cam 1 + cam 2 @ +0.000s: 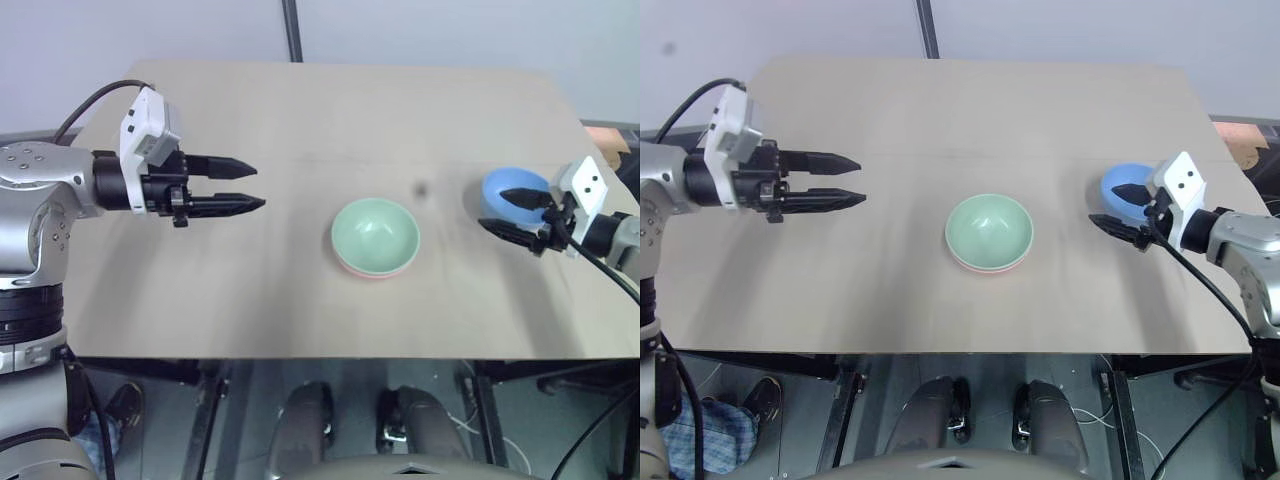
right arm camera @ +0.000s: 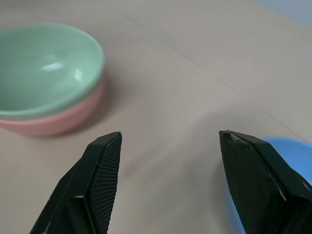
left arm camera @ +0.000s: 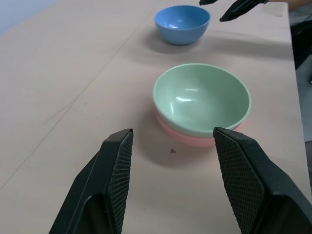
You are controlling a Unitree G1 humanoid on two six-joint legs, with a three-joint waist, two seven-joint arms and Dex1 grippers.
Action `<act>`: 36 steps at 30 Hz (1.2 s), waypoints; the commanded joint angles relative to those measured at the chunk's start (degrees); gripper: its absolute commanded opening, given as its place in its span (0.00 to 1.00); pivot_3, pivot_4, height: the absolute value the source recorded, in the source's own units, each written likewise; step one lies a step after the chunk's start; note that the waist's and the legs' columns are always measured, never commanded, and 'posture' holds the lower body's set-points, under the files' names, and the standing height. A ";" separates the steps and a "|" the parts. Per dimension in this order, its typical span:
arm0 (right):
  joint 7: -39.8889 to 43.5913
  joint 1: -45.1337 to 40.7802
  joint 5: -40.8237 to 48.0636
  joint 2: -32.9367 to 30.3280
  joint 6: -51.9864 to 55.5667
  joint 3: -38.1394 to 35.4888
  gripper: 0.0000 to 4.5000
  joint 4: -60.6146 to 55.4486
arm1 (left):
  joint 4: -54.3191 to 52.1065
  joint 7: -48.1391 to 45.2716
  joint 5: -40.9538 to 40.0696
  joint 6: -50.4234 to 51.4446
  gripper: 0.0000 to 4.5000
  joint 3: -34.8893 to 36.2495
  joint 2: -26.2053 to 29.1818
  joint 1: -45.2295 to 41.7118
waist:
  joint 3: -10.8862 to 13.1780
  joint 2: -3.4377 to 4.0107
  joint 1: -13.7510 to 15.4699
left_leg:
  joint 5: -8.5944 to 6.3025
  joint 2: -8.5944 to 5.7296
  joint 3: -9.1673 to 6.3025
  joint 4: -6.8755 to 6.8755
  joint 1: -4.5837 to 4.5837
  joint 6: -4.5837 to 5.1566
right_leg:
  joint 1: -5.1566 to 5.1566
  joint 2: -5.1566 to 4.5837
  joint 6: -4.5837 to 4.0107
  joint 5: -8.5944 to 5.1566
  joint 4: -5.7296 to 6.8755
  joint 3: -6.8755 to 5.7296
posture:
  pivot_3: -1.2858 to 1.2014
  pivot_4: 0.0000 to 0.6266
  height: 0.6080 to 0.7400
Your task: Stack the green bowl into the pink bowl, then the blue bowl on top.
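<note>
The green bowl [image 1: 374, 233] sits nested inside the pink bowl [image 1: 375, 271] at the middle of the table; only a pink rim shows beneath it. Off to the right stands the blue bowl [image 1: 510, 189], upright and empty. My right gripper [image 1: 512, 213] hovers open beside it, one finger over the bowl's rim and the other in front, holding nothing. My left gripper [image 1: 250, 187] is open and empty well to the left of the stacked bowls, pointing toward them. The left wrist view shows the green bowl [image 3: 201, 99] on the pink bowl [image 3: 190, 138], with the blue bowl [image 3: 182, 23] beyond.
The bowls rest on a light wooden table [image 1: 250, 300] whose front edge runs below the bowls. A grey wall and a dark vertical post [image 1: 292, 30] stand behind the table. A black cable [image 1: 85, 108] loops off my left arm.
</note>
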 commanded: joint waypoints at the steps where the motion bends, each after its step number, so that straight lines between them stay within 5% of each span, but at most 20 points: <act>1: 0.44 -4.58 -5.86 -1.26 -2.58 2.97 0.78 4.70 | 1.01 -0.47 -0.58 -1.94 0.61 2.55 1.93 0.40 | 0.00 0.00 0.01 | 0.00 0.00 0.00 0.00 -0.02 0.00 | -0.01 -0.01 0.00 0.00 0.00 0.00 | 0.52 0.24 1.00; 9: 2.88 -14.74 -18.81 -1.49 2.16 15.51 0.78 18.41 | 3.52 -1.75 -1.09 -3.92 0.61 2.66 2.87 1.04 | 0.01 0.02 -0.26 | 0.01 0.00 0.14 -0.08 -0.12 -0.02 | -0.23 0.00 -0.01 0.00 0.03 0.11 | 0.52 0.24 1.00; 12: 5.25 -16.55 -20.02 -1.04 3.04 17.25 0.58 20.41 | 3.85 -1.74 -0.99 -4.50 0.63 2.82 2.80 1.27 | 0.02 0.03 -0.19 | 0.01 -0.01 0.17 -0.10 -0.19 -0.02 | -0.29 -0.02 -0.01 0.00 0.01 0.11 | 0.52 0.24 1.00; 18: 7.58 -18.13 -21.98 -0.20 1.52 18.31 0.01 22.02 | 4.10 -1.91 -1.56 -4.59 0.63 3.60 2.96 1.96 | -0.01 -0.01 -0.80 | 0.02 0.01 0.29 -0.11 -0.16 -0.03 | -0.36 0.00 -0.01 0.00 0.07 0.24 | 0.52 0.24 1.00; 24: 9.15 -18.78 -22.53 0.41 -0.16 17.70 0.01 20.16 | 4.61 -2.34 -1.08 -5.51 0.63 3.17 2.88 2.27 | 0.00 0.00 -1.23 | 0.02 0.00 0.30 -0.11 -0.17 -0.03 | -0.36 -0.03 0.00 0.00 0.06 0.24 | 0.52 0.24 1.00; 36: 19.26 -21.04 -7.74 1.62 9.07 16.64 0.01 -14.75 | 7.36 -3.81 -0.02 -7.54 0.63 0.30 2.10 -0.11 | 0.06 0.09 -1.33 | 0.03 0.04 0.37 -0.18 -0.24 -0.06 | -0.52 0.01 0.00 0.00 0.09 0.31 | 0.52 0.24 1.00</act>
